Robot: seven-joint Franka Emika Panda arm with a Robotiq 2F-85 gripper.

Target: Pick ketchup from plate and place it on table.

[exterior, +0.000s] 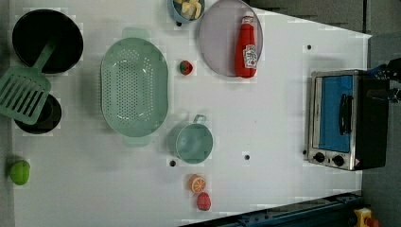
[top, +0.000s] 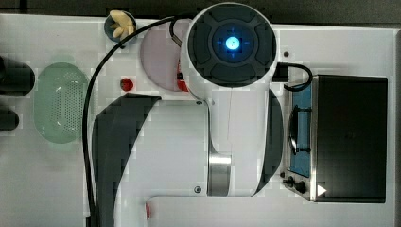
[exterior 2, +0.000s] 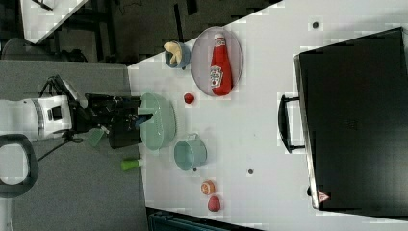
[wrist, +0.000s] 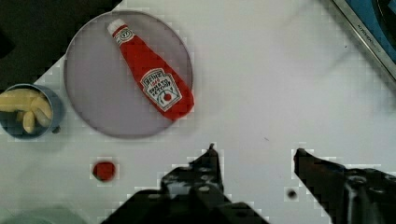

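Observation:
The ketchup (wrist: 154,79) is a red squeeze bottle with a white cap. It lies on its side across the pale lilac plate (wrist: 93,98), its base reaching the rim. My gripper (wrist: 254,151) hangs open over bare white table (wrist: 261,93), apart from the bottle and with nothing between its fingers. The left view has the ketchup (exterior: 247,45) on the plate (exterior: 217,42) near the table's (exterior: 265,118) far edge. In the top view my arm (top: 227,94) covers part of the plate (top: 158,56).
A blue bowl of yellow pieces (wrist: 28,109) stands beside the plate, and a small red fruit (wrist: 103,170) lies near it. The left view holds a green colander (exterior: 135,85), a small green pot (exterior: 194,142), a toaster oven (exterior: 340,118) and black pans (exterior: 45,40).

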